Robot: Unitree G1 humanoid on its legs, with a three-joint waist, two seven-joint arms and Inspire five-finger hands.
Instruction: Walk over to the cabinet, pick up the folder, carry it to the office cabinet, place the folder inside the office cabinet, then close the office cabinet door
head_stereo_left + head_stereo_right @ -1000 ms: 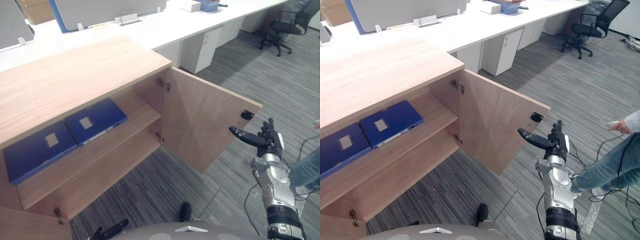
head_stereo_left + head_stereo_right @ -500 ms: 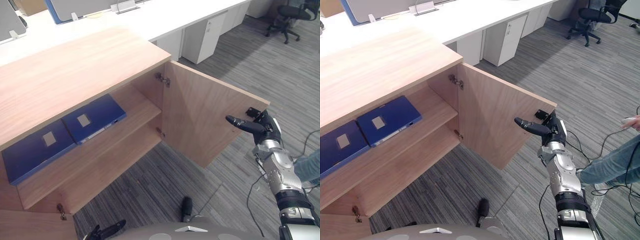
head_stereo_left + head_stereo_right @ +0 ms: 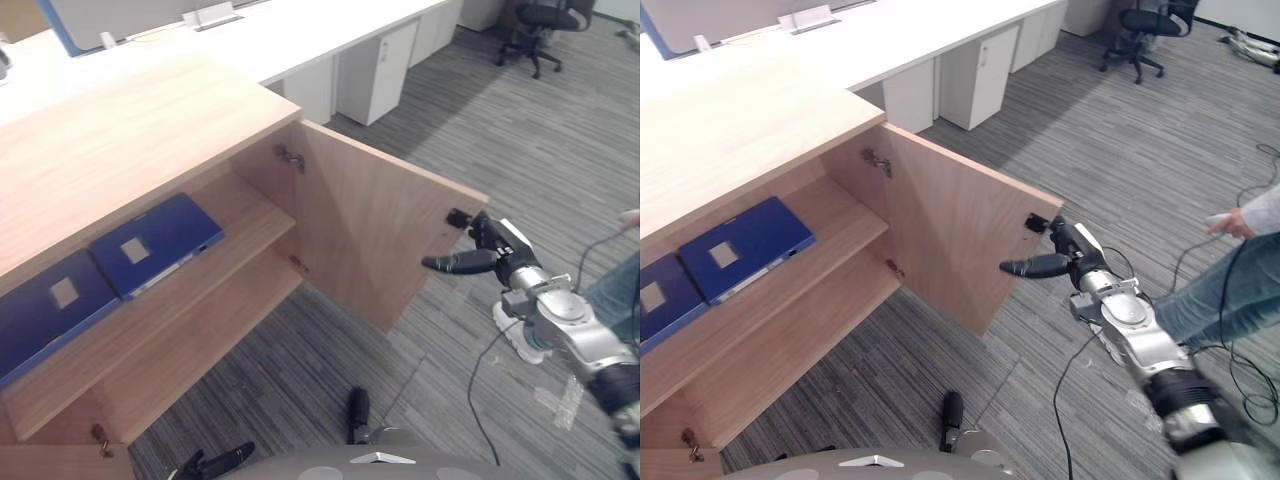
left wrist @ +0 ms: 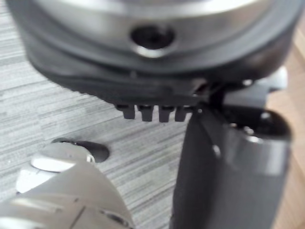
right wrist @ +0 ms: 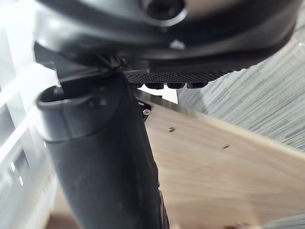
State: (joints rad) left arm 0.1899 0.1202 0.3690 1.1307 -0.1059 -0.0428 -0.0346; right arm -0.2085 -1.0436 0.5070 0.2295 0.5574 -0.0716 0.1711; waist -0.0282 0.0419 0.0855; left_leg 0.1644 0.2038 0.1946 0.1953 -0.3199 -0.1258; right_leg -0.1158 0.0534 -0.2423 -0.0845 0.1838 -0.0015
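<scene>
two blue folders (image 3: 150,245) flat side by side on the upper shelf (image 3: 262,222) of the office cabinet (image 3: 130,130), well away from the fingers, off past the thumb tip. cannot tell the task's own from the other. judged as past the placing, now on closing the door (image 3: 370,225).

right hand (image 3: 508,258) at the door's free edge. fingers (image 3: 484,230) straight and together just behind that edge, beside the black latch plate (image 3: 458,216). thumb (image 3: 448,263) spread wide over the inner face. clamped on nothing, contact with the wood unclear. left hand (image 3: 215,462) down low, fingers loose and uncurled, empty.

to do it well:
- lay flat fingers on the outer face, close to the free edge and far from the hinges (image 3: 292,158) for leverage.
- pull the thumb out from the inner side before the gap narrows.
- push in one steady arc toward the folders, no slam.
- follow through till flush with the cabinet front.
</scene>
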